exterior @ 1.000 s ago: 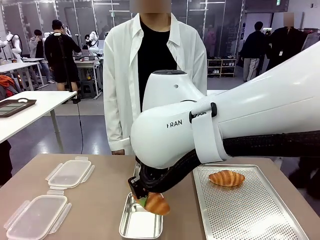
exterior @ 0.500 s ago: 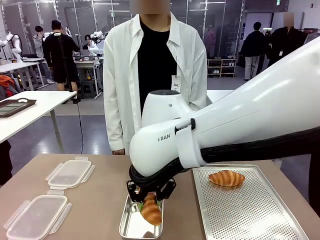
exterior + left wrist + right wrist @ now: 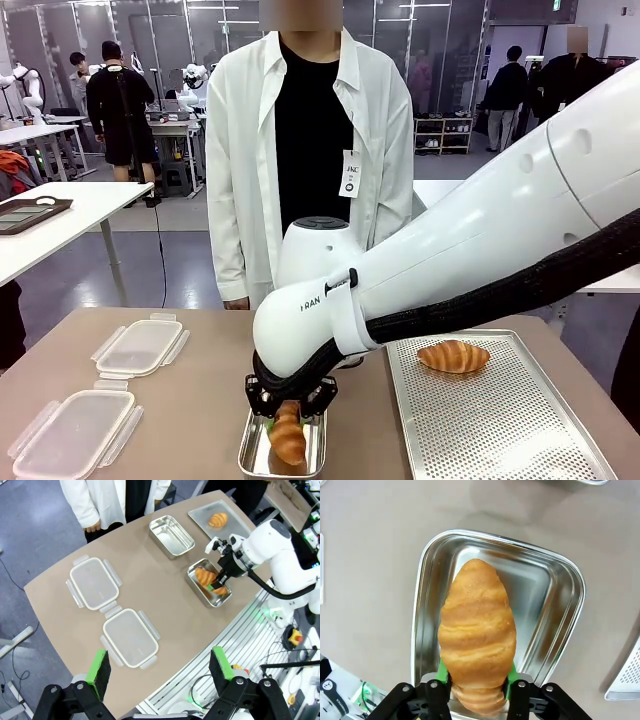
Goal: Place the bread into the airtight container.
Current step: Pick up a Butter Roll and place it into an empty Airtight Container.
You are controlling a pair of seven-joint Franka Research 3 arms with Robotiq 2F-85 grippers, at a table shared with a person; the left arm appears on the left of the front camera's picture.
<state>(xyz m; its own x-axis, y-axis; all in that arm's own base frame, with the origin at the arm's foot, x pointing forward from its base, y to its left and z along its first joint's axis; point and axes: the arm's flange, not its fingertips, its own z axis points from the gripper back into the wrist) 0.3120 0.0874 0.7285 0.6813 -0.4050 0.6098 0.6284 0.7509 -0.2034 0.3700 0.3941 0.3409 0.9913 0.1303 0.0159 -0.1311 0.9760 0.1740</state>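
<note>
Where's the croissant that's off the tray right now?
Front view, low centre: the croissant is in the near steel container, between the pads of the right gripper, just left of the tray.

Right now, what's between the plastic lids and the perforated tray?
An empty steel container and a second steel container holding the croissant in the right claw (left wrist view).

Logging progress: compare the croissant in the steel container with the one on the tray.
The container croissant is inside the steel container, between the pads of the right gripper; the tray croissant lies free on the perforated tray. In the front view, the container croissant points toward the camera; the tray croissant lies crosswise. Both are golden-brown.
</note>
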